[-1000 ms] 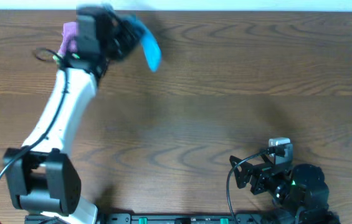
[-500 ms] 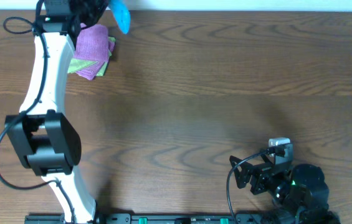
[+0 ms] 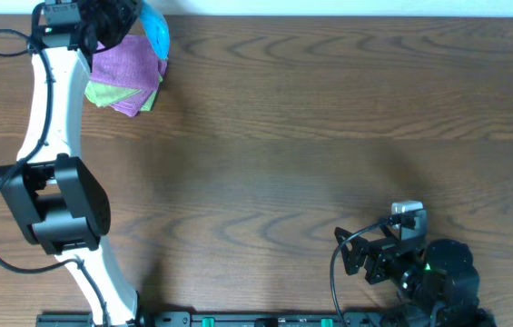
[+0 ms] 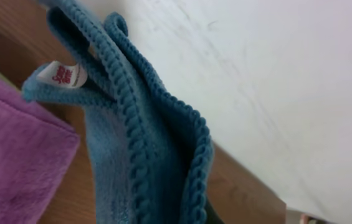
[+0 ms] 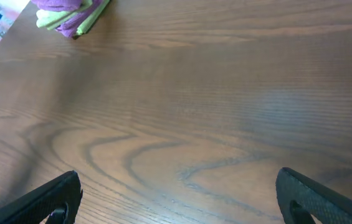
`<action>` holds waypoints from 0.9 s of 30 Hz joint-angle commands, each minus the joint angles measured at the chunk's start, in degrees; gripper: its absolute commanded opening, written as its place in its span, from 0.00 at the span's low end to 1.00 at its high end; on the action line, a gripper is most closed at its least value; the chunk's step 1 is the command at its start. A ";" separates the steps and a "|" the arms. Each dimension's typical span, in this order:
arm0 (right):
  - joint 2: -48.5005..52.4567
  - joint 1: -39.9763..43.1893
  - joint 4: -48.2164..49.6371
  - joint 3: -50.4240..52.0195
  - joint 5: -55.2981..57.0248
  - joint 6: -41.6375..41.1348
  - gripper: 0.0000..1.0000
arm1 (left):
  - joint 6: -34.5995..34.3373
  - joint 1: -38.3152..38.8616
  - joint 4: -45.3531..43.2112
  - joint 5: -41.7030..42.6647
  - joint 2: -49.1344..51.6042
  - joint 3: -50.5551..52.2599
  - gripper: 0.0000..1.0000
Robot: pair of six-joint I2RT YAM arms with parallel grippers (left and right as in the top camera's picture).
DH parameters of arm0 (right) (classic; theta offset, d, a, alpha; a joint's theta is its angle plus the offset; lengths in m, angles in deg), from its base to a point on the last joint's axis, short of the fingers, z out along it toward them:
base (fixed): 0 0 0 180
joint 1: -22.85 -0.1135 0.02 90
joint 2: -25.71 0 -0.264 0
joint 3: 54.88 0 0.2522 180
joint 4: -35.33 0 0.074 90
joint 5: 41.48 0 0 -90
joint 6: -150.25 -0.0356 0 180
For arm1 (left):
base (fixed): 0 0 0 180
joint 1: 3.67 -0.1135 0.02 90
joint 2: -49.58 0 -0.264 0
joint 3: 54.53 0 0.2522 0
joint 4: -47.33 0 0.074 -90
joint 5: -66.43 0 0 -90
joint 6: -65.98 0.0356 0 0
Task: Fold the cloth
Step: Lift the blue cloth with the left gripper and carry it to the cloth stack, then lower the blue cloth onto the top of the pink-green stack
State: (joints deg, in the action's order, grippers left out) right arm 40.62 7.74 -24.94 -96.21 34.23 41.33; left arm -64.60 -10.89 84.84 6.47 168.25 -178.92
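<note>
The brown wood-grain tabletop fills my overhead view. The white left arm stretches up the left side of the frame to the upper left corner. The dark right arm sits folded at the lower right, well apart from any fabric.

Just beside the left arm's end, a purple cloth lies folded on a green cloth, with the green showing along the pile's lower-left edge. The blue cloth, the task's piece, hangs bunched at the left arm's tip at the top edge of the frame. It sits just above the pile's upper right corner, and I cannot tell whether it touches the pile. The left jaws hold it, though wrist and fabric hide them from me in both views.

The left wrist camera gives me what the overhead cannot. The blue cloth falls in loose vertical folds with a corded hem, off the tabletop and against a white wall. The purple cloth sits at the lower left, and a small white label with red print, too small to read, is sewn at one corner of the blue cloth.

The right wrist camera shows the right jaws spread wide, dark fingertips at the bottom corners and only tabletop between them. The purple-and-green pile is far off at the upper left of that frame.
</note>
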 commanded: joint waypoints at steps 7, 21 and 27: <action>-0.28 0.68 -0.04 0.07 0.39 -0.79 0.99 | 8.15 -1.14 5.81 -2.12 -0.13 -1.73 0.05; -0.28 0.68 -0.04 0.07 0.37 -0.79 0.99 | 17.64 -3.28 12.63 -8.46 -0.13 -1.70 0.06; -0.28 0.68 -0.07 0.07 0.39 -0.79 0.99 | 22.34 -4.02 15.50 -11.67 -0.13 -1.70 0.05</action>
State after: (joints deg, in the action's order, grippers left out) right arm 40.62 7.74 -24.94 -96.21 34.23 41.33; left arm -46.52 -14.39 99.77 -2.45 168.25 -178.94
